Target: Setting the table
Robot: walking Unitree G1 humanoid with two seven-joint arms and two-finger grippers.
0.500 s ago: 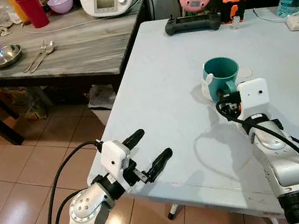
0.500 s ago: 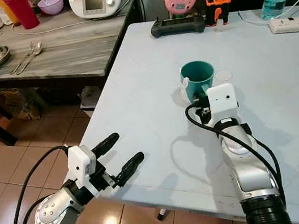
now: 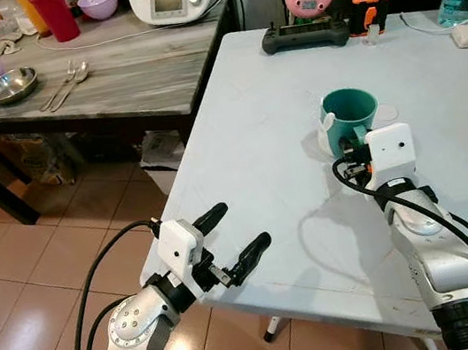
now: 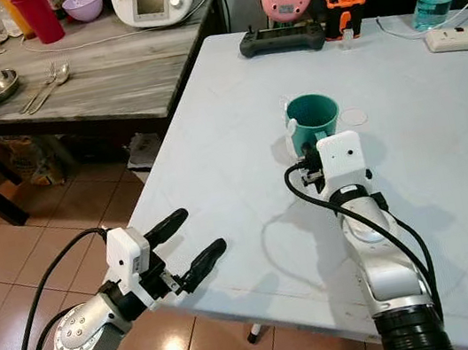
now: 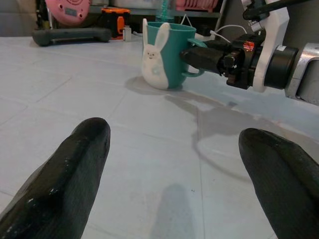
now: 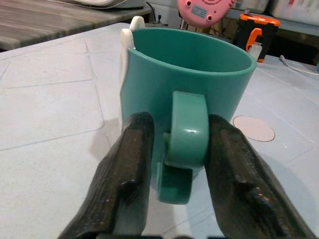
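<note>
Teal bunny mug (image 3: pixel 349 114) stood on your white table (image 3: pixel 247 146); your right gripper's open fingers stood around its handle (image 6: pixel 183 134), left gripper (image 3: pixel 231 236) hovered wide apart.

mug (image 3: pixel 349 111): teal, white rabbit | table (image 3: pixel 246 137): pale grey | claw fingers (image 6: pixel 127 184): black

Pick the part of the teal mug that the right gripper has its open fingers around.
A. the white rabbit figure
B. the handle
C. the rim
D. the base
B: in the right wrist view the two black fingers of the right gripper sit on either side of the handle of the teal mug, not yet closed on it.
</note>
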